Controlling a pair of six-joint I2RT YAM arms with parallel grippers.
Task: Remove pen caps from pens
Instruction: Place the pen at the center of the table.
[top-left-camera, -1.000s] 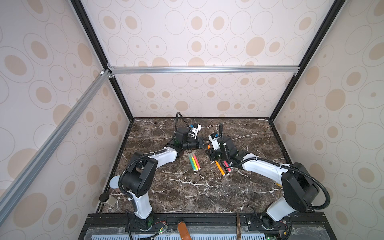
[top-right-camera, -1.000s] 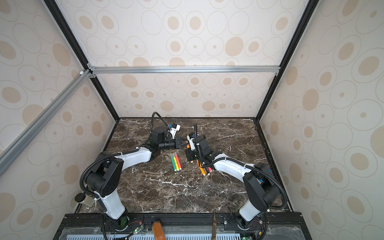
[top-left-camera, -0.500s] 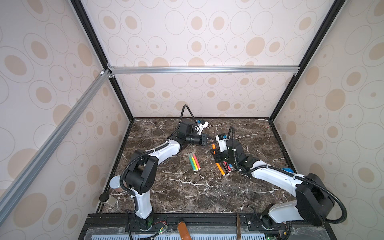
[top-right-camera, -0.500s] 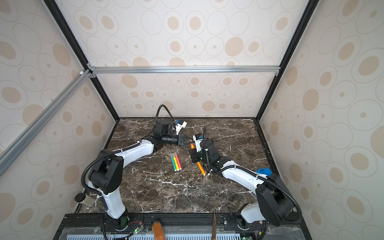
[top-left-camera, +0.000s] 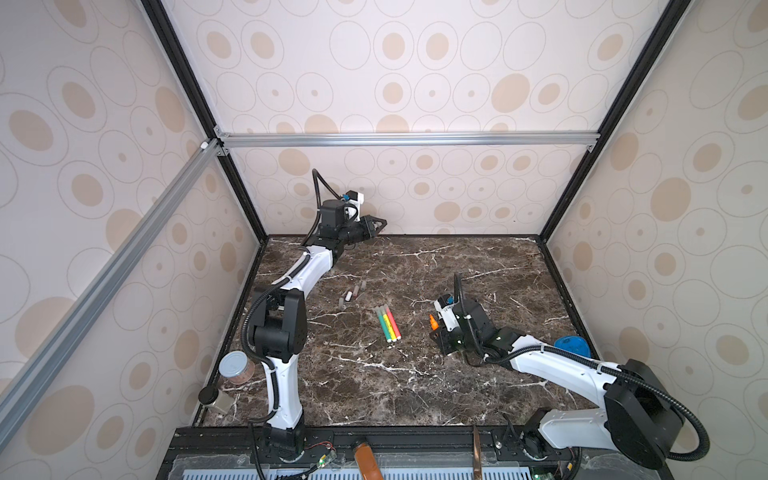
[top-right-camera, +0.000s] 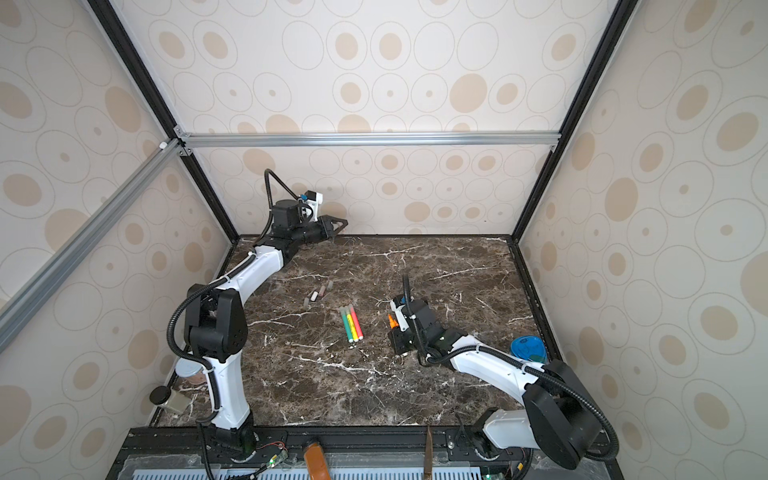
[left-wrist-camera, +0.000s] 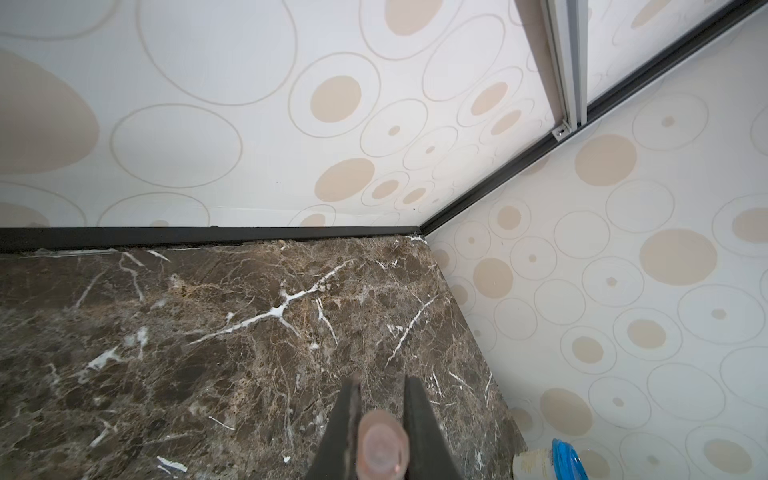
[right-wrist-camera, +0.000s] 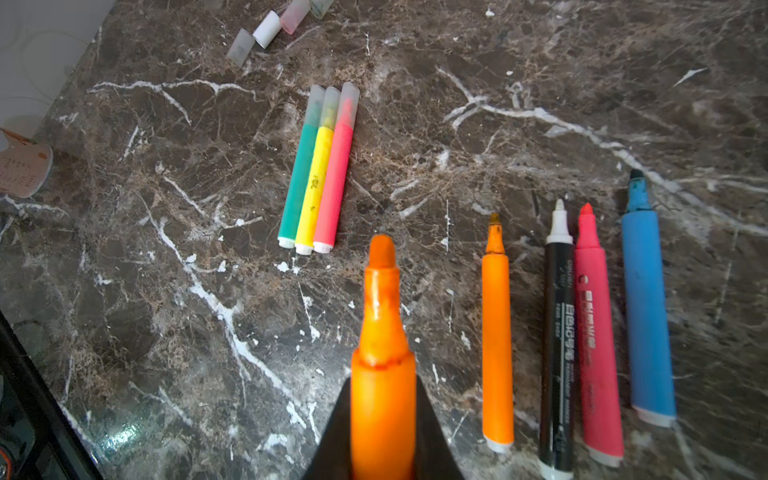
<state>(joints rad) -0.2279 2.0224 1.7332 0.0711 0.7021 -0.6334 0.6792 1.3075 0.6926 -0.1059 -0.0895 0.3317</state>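
Dark marble table (top-left-camera: 374, 382) inside a box of dotted beige walls. In both top views the left gripper (top-left-camera: 376, 225) hangs raised by the back wall over the far-left part of the table. Its jaws look drawn together, but it is too small there to see what they hold. The right gripper (top-left-camera: 436, 332) sits low over the right-centre, with the held orange pen (top-left-camera: 432, 322) poking out of its jaws. Three capped pens (top-left-camera: 387, 323) lie mid-table, side by side and touching. The loose caps (top-left-camera: 351, 293) form a short line beyond them, toward the left arm. A can (top-left-camera: 234, 365) and a small jar (top-left-camera: 212, 397) stand at the left table edge, and a blue lid (top-left-camera: 571, 346) at the right edge.

Left wrist: the jaws are nearly closed, pinching a translucent pinkish cap (left-wrist-camera: 381, 444) seen end-on. Beyond it are bare table and the far-right corner.

Right wrist: the jaws are clamped on the barrel of the held orange pen (right-wrist-camera: 382, 374), which is off the table with its felt tip bare and no cap. Next to it on the table is a row of four uncapped pens. They are the second orange pen (right-wrist-camera: 496, 345), the black pen (right-wrist-camera: 557, 345), the red pen (right-wrist-camera: 596, 345) just beside the black one, and the blue pen (right-wrist-camera: 648, 316). Farther off are the capped pens, green, yellow and pink-red, with translucent caps on. Past those lie four loose caps: grey, white, pink and one cut by the frame edge.
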